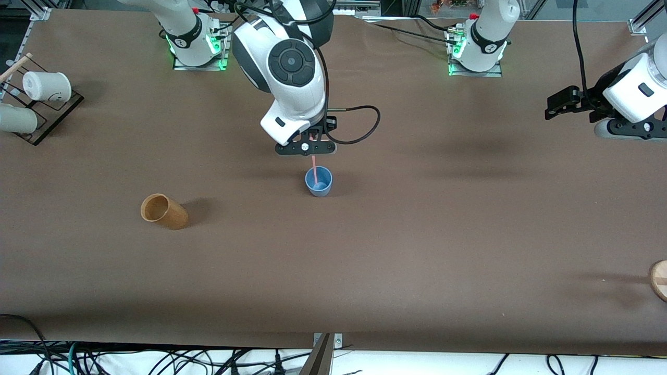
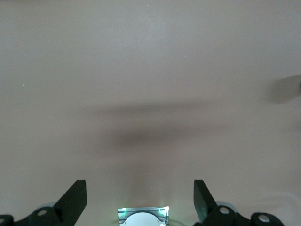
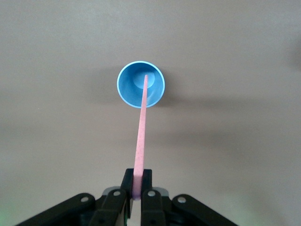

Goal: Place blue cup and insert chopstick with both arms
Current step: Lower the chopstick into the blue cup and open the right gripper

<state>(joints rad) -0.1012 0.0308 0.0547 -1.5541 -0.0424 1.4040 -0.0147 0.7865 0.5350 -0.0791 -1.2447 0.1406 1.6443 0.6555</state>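
The blue cup [image 1: 318, 182] stands upright near the middle of the table; it also shows in the right wrist view [image 3: 140, 84]. My right gripper [image 1: 311, 148] hangs right over it, shut on the top of the pale pink chopstick [image 1: 315, 167]. The chopstick [image 3: 140, 132] points straight down and its lower end is inside the cup's mouth. My left gripper [image 1: 560, 101] is open and empty, held up over bare table at the left arm's end; its two black fingertips [image 2: 75, 200] stand wide apart in the left wrist view.
An orange-brown cup [image 1: 162, 211] stands upright toward the right arm's end, nearer to the front camera than the blue cup. A black rack [image 1: 49, 112] with white cups stands at that end. A wooden disc [image 1: 659, 279] shows at the left arm's end.
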